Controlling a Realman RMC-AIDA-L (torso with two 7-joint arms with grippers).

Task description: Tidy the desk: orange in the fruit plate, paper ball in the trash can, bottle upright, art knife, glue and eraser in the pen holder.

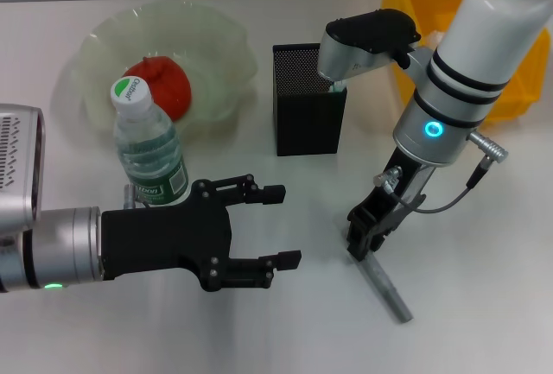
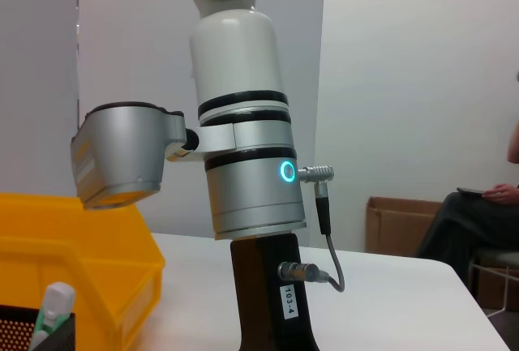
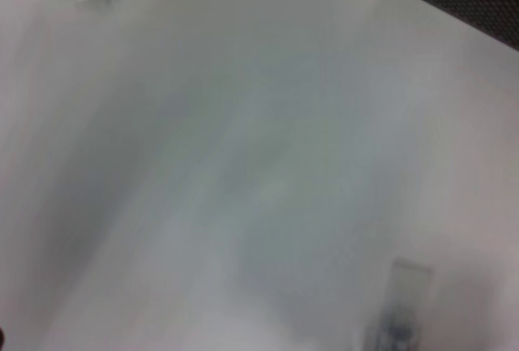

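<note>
Right gripper (image 1: 361,249) is clamped on the art knife (image 1: 386,286), which lies on the desk (image 1: 484,244). Left gripper (image 1: 281,225) gapes wide and empty at 5 o'clock of the bottle (image 1: 149,148).

Light: bright, even, from overhead
Shadows: soft, faint on the white counter (image 1: 484,244)
Head view: sharp
Left wrist view: clear
Right wrist view: heavily blurred, out of focus throughout

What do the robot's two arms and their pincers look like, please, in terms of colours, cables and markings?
Left arm: a silver cylindrical wrist with a small green light, carrying a matte black pincer with two slim, screw-studded fingers. Right arm: a glossy white and silver tube with black bands and a glowing cyan ring, a grey cable looping from a metal plug, a white label reading 103-4, and a black pincer. A silver camera housing sits on each wrist.
</note>
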